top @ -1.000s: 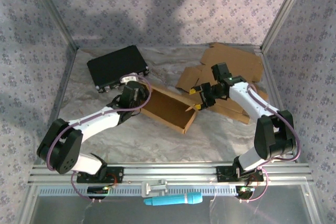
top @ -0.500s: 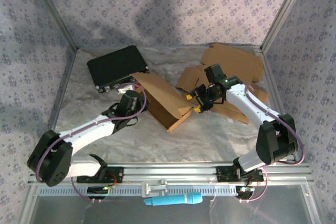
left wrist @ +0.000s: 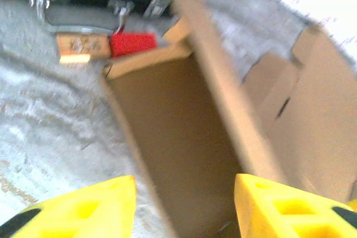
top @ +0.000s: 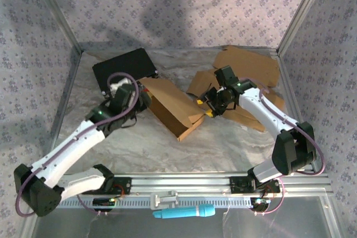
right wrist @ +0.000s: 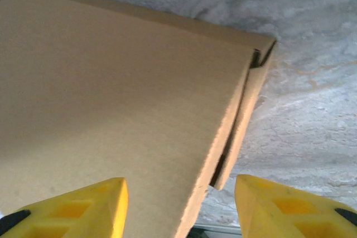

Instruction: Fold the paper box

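The paper box [top: 167,104] is being shown lying half-formed near the middle of the desk [top: 223,137], tilted, with its open side being turned towards the left arm and one broad panel being raised over it. It is being flanked by both arms, the left one reaching in from the near left and the right one from the right side. In the left wrist view the left fingers [left wrist: 83,210] are being held well apart and released, nothing being grasped; the brown inside of the box and its near wall are being framed in the gap between them. In the right wrist view the right fingers [right wrist: 72,210] are likewise being held spread and released, with the edge of the box's flat outer panel and a folded corner being seen in the gap, neither finger visibly being pressed against it. Behind the box a black case [top: 122,71] is being rested on the desk at the back left, a red tag [left wrist: 134,43] being seen beside its metal latches. Flat cardboard sheets [top: 248,65] are being kept at the back right, partly under the right arm.
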Controlling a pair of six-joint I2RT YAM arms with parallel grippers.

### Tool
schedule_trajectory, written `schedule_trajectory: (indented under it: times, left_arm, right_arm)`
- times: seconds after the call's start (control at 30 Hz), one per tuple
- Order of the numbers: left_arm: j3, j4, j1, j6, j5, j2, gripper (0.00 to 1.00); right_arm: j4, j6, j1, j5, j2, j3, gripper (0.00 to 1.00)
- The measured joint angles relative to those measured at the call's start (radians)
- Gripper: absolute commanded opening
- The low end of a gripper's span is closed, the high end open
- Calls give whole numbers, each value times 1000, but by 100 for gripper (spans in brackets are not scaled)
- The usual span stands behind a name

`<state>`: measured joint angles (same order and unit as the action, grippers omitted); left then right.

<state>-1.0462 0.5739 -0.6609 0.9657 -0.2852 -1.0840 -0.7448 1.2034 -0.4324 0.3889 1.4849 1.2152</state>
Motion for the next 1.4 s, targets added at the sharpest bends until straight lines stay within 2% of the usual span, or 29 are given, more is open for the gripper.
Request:
schedule_trajectory:
  times: [0.17, 0.27, 0.4, 0.53, 0.67, 0.97, 1.23, 1.4]
  left_arm:
    - [-404, 132, 72, -179, -2, -234, 51]
    - [-644, 201, 128, -323, 10, -443, 47]
    - [-940, 309, 185, -491, 84, -742, 44]
    - [-1074, 397, 200, -608, 159, -951, 43]
    - [-1035, 449, 200, -666, 185, -1004, 41]
    - [-671, 390, 203, -682, 218, -882, 40]
    - [-390, 286, 198, -589, 279, -702, 40]
    - [-248, 236, 154, -510, 306, -626, 41]
  right_arm:
    - [-10, -56, -5, -19, 0, 17, 53]
    - [-21, -89, -7, -19, 0, 17, 52]
    - [-34, -122, -9, -19, 0, 18, 52]
    - [-42, -150, -10, -19, 0, 21, 51]
    - [-46, -172, -11, -18, 0, 26, 51]
    - [-54, -206, -11, -17, 4, 27, 51]
    - [-79, -259, 1, -7, 15, 27, 51]
    - [-100, -312, 35, -5, 15, 19, 58]
